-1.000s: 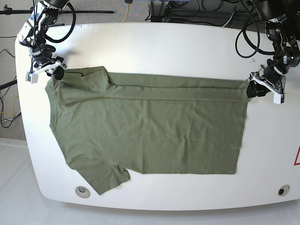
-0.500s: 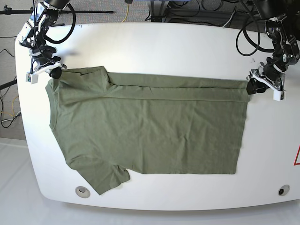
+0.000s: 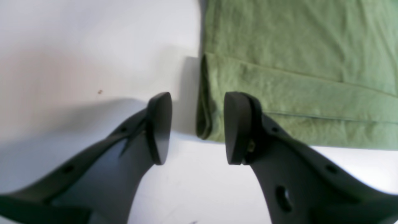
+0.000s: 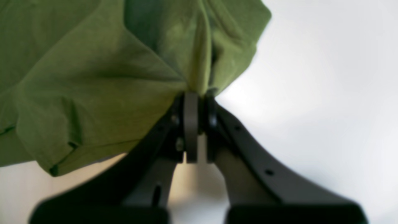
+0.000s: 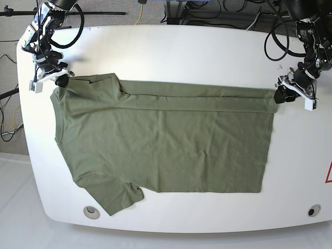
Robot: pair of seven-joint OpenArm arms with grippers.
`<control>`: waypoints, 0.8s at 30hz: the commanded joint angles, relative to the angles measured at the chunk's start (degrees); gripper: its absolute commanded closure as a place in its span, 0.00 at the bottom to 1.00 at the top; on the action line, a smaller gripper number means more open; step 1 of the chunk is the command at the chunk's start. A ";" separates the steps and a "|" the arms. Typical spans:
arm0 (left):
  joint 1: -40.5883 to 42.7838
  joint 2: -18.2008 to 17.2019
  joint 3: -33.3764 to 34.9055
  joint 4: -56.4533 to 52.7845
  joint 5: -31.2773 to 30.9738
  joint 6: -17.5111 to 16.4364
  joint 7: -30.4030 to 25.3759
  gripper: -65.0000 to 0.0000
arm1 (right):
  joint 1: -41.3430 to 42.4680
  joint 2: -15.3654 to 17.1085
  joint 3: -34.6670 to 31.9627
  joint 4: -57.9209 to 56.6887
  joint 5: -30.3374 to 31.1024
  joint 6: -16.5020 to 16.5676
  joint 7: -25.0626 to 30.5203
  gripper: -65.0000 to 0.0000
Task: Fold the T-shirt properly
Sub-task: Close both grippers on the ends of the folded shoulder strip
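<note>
Clearly, the T-shirt is spread flat across the white table, its far long edge already folded over into a band. A bunched corner by the sleeve is pinched in the closed right gripper, while the left gripper is held apart, empty, just beside the folded hem corner. Being soft, light and limp, the cloth is best gripped at doubled corners, since sagging can be expected between holds.

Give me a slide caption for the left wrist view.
Open left gripper poised at the folded hem corner of the olive T-shirt on the white table.
</note>
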 commanded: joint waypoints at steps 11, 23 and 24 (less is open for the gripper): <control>-0.55 -0.75 -0.63 -0.86 -2.65 -0.81 -0.50 0.60 | 0.68 1.12 0.15 1.08 0.39 -0.12 0.13 1.00; 0.37 -0.50 0.61 -0.55 -1.15 -0.44 -0.09 0.70 | 0.46 1.21 -0.08 1.31 -0.28 -0.28 -0.57 1.00; 0.33 -0.53 0.70 -0.65 -1.06 -0.43 -0.10 0.72 | 0.48 1.20 -0.07 1.29 -0.30 -0.25 -0.55 1.00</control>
